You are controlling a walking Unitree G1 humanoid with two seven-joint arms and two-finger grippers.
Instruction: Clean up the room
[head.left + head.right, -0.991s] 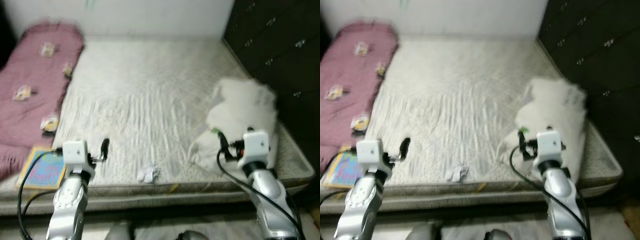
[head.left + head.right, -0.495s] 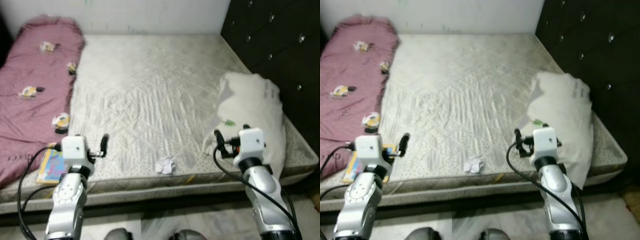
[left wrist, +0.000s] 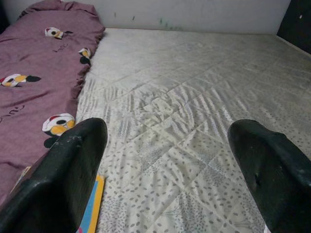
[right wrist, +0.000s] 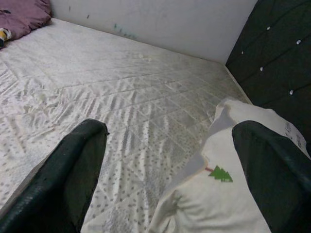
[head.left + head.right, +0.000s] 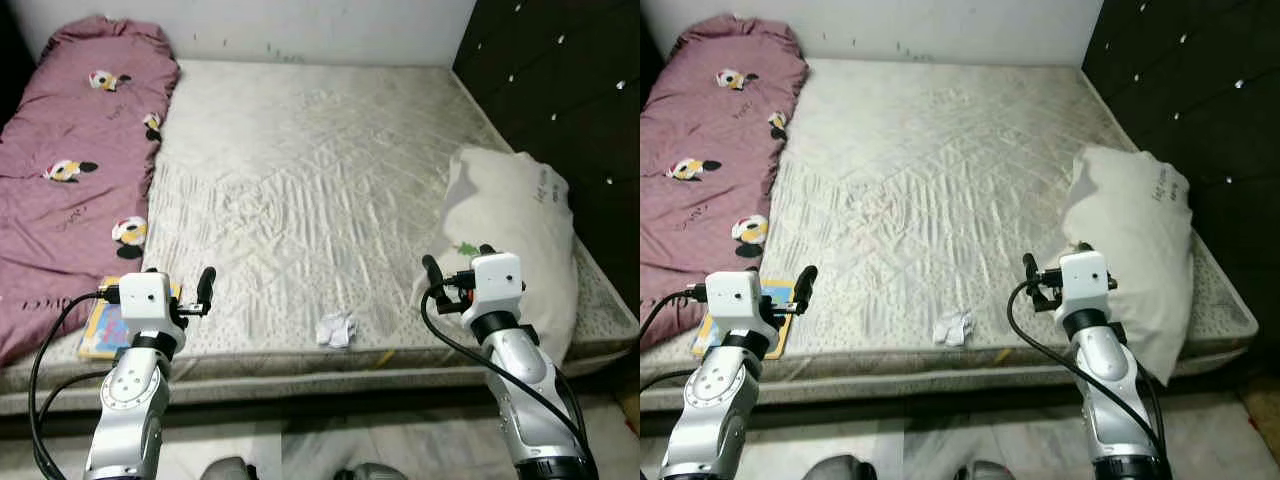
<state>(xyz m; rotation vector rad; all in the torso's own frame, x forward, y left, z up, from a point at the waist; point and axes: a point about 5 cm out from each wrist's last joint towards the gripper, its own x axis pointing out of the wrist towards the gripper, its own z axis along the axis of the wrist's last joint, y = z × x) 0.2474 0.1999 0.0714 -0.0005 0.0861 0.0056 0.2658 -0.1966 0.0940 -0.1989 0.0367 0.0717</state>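
A crumpled white paper (image 5: 336, 329) lies near the front edge of the pale quilted mattress (image 5: 310, 170). At the mattress's left front edge, beside the maroon blanket (image 5: 70, 180) with cartoon prints, rests a colourful book (image 5: 97, 331). A white pillow (image 5: 520, 235) leans at the right side. My left gripper (image 3: 167, 130) is open and empty, held over the front left edge close to the book. My right gripper (image 4: 171, 130) is open and empty too, just in front of the pillow's lower corner (image 4: 218, 194).
A dark tufted headboard (image 5: 560, 90) stands along the right side, and a white wall (image 5: 300, 25) is behind the bed. A strip of light floor (image 5: 300, 455) runs below the mattress's front edge.
The whole picture has shifted and sharpened, so the camera moved. Both grippers stay raised and open before me. Nothing on the bed has moved.
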